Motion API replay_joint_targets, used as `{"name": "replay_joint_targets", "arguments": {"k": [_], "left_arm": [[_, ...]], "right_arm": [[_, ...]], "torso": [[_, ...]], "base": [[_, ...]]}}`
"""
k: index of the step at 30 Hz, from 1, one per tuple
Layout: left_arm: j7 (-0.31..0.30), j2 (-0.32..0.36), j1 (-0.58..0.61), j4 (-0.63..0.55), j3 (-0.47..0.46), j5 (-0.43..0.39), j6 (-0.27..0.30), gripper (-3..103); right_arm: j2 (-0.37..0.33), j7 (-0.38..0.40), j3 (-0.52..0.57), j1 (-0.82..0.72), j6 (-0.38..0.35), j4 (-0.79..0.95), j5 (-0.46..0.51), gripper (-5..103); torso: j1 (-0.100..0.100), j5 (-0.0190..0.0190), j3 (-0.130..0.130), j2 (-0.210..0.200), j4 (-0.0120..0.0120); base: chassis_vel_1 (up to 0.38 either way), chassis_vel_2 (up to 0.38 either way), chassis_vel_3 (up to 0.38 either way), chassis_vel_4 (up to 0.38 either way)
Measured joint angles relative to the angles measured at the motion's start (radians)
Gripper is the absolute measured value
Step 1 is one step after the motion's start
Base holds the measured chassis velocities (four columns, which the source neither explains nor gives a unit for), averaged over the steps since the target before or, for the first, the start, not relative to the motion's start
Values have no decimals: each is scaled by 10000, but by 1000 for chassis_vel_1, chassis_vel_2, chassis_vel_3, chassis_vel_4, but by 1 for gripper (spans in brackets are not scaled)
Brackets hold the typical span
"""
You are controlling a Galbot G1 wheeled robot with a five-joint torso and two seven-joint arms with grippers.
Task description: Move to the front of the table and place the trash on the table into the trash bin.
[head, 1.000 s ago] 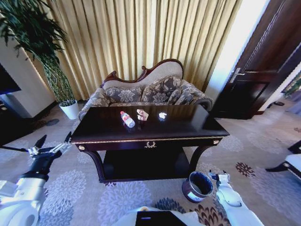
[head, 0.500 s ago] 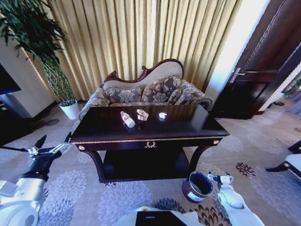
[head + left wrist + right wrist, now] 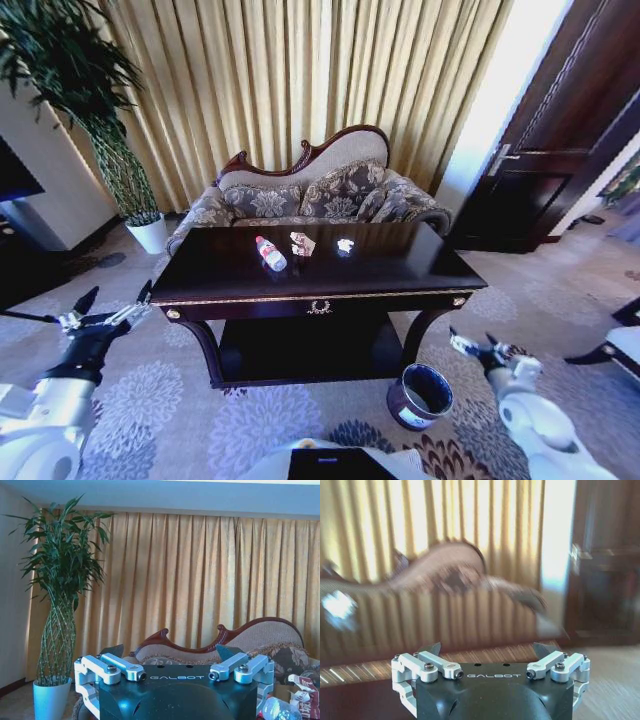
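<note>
Head view: dark glossy tabletop (image 3: 400,262) straight ahead, sofa (image 3: 310,195) behind it against the curtains (image 3: 300,80). On the far half, in a row from left to right: clear bottle (image 3: 270,253) with red cap lying down, pinkish wrapper wad (image 3: 302,244) just beside it, white paper wad (image 3: 345,245) a little apart to the right. Round dark trash bin (image 3: 420,396) standing on the carpet (image 3: 250,420), near the table's right front leg. Left gripper (image 3: 112,308) held high off the tabletop's near left corner, spread wide, holding nothing. Right gripper (image 3: 478,343) raised just right of the trash bin, above its rim level, likewise spread wide and empty. Potted plant (image 3: 110,130) at far left.

Left wrist view: left gripper (image 3: 175,652) wide apart over its dark body, nothing between. Sofa back beyond; bottle (image 3: 277,709) and wrapper wad (image 3: 302,692) at one edge; potted plant (image 3: 60,605) at the other.

Right wrist view: right gripper (image 3: 487,649) wide apart, empty, facing the blurred sofa (image 3: 445,570) and curtains.
</note>
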Motion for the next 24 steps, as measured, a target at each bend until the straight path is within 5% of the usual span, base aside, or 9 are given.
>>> {"name": "replay_joint_targets", "arguments": {"k": [12, 24], "left_arm": [[-2, -45, 27, 89, -193, -1, -2, 100], [-4, -29, 27, 17, -260, -6, -25, 100]], "right_arm": [[55, 368, -728, -206, -906, 3817, -204, 100], [-308, 207, -874, -397, -1405, 4079, -654, 100]], "torso": [[-1, 1, 0, 1, 0], [-1, 3, 0, 1, 0]], "base": [[0, 0, 0, 0], [0, 0, 0, 0]]}}
